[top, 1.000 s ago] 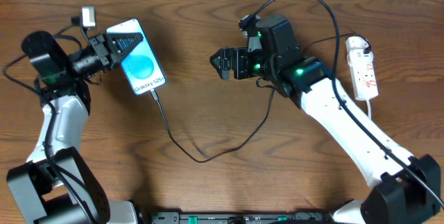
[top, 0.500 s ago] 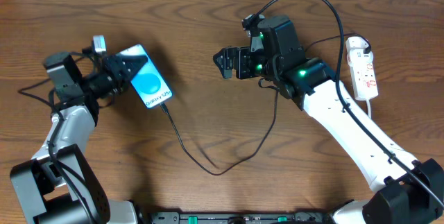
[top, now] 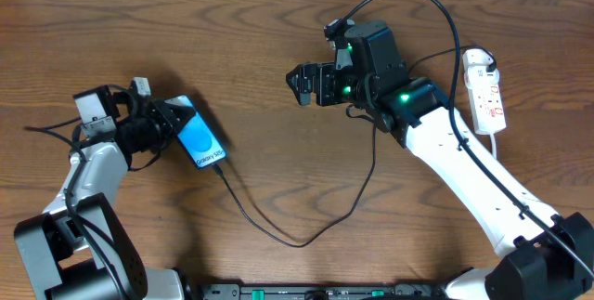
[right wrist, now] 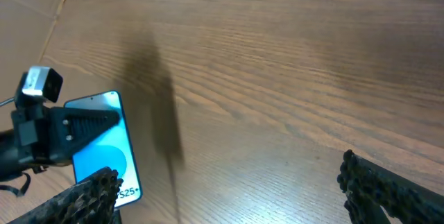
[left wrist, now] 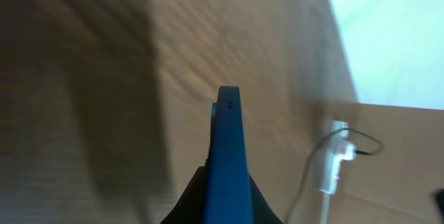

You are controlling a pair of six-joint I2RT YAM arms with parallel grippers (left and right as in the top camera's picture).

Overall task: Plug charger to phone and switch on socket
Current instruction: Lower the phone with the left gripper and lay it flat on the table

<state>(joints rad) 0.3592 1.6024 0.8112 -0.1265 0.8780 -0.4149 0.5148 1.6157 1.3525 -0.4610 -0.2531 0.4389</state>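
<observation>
Phone (top: 200,136) clamped in left jaws, tilted edge-up | charger (top: 295,241) at its lower edge | right jaws spread, well apart over table (top: 260,40)

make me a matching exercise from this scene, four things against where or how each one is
Things:
1. phone
2. strip
3. cable
4. right tool

Place or state:
A. open, holding nothing
B. lying near the right end of the table
C. gripped in the left tool
D. looped across the middle of the wood

Pairs: 1-C, 2-B, 3-D, 4-A
</observation>
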